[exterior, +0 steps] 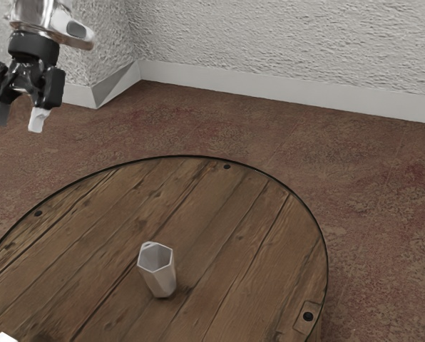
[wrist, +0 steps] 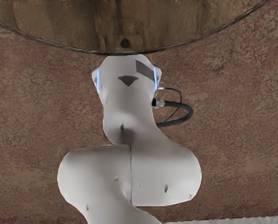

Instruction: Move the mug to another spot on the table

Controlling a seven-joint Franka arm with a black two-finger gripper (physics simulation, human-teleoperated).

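The mug (exterior: 156, 269), white and faceted, stands on the round wooden tabletop (exterior: 227, 214), toward the near side and a little to the exterior view's left of centre. It stands upright, mouth up. The claw (exterior: 18, 119) hangs high at the exterior view's upper left, over the carpet (exterior: 341, 164) past the tabletop's far-left edge. Its two fingers are spread apart with nothing between them. Claw and mug are well apart. In the wrist view the white arm (wrist: 129, 154) stands over the carpet, a black cable (wrist: 176, 109) at its side, the tabletop's rim beyond.
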